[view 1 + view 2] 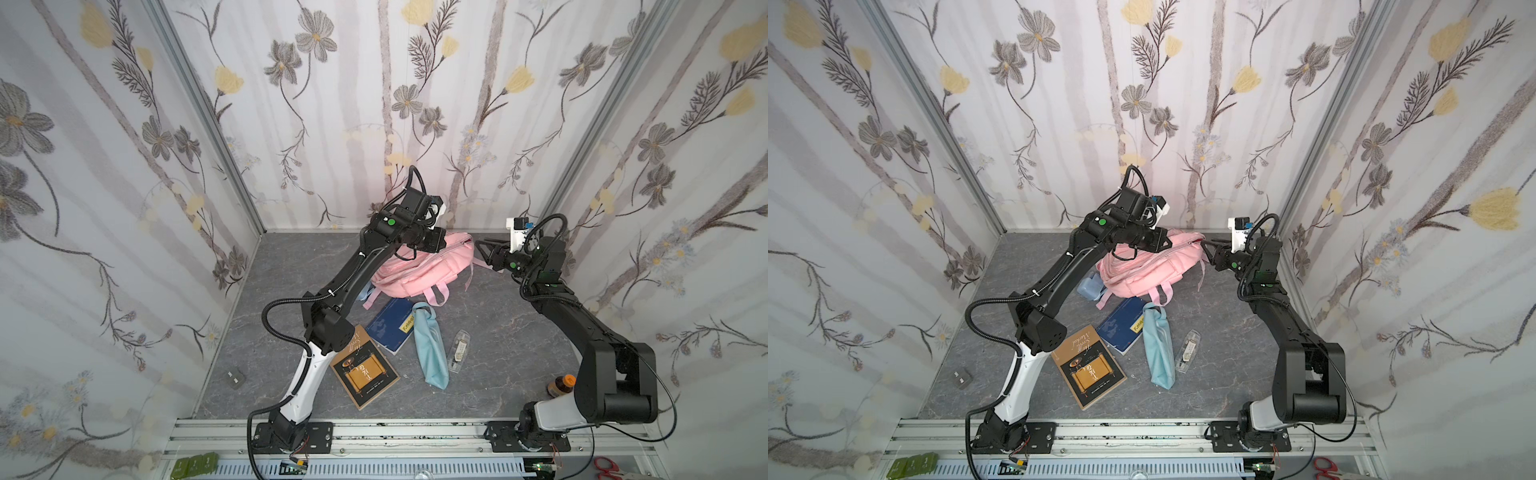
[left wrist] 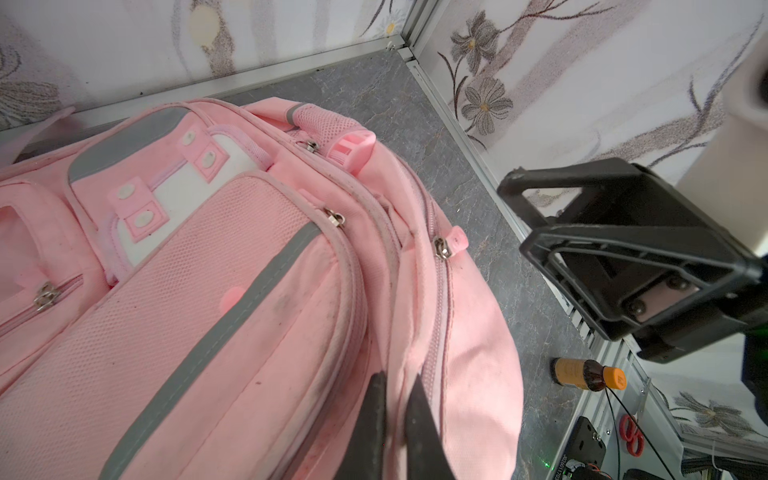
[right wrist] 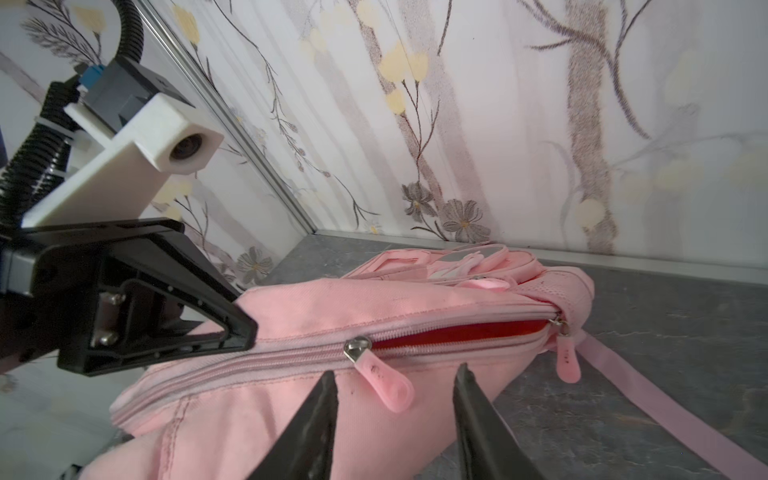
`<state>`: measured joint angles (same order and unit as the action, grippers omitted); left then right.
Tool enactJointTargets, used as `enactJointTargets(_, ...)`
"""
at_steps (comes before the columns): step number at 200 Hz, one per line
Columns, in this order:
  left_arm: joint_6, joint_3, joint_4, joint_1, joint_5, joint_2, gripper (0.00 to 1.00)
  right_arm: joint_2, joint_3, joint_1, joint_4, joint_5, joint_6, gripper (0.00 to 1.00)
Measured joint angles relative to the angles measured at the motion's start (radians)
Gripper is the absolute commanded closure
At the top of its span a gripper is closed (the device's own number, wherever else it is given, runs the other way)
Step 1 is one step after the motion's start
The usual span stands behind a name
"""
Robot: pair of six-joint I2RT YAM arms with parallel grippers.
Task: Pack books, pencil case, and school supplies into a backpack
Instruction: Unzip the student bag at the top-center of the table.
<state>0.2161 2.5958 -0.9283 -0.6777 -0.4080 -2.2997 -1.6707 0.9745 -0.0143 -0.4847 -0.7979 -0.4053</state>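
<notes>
In both top views we see the backpack [image 1: 419, 270] lying by the rear wall between the arms. Only the left wrist view shows the left claw [image 2: 397, 376] clamped on a fold of its fabric. Only the right wrist view shows the right claw [image 3: 397, 372] spread, the zipper pull [image 3: 386, 384] loose ahead of its jaws.

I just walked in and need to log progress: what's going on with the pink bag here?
The left end effector is shut on the pink backpack, pinching fabric beside its main zipper. The right end effector stands open, short of the zipper pull. The zipper is partly open, showing red inside. The brown book, navy book, light-blue pencil case and clear case lie out on the table, with the pale-blue boxy item beside the backpack.
</notes>
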Motion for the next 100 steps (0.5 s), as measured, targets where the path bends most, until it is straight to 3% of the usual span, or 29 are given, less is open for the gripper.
enactJointTargets(35, 0.021, 0.000, 0.011, -0.001, -0.013, 0.000, 1.00, -0.026, 0.024, 0.021, -0.066, -0.082, -0.063, 0.51)
enactJointTargets(100, 0.039, 0.000, 0.021, -0.004, -0.036, -0.003, 1.00, -0.193, 0.219, -0.002, 0.144, -0.161, 0.123, 0.48)
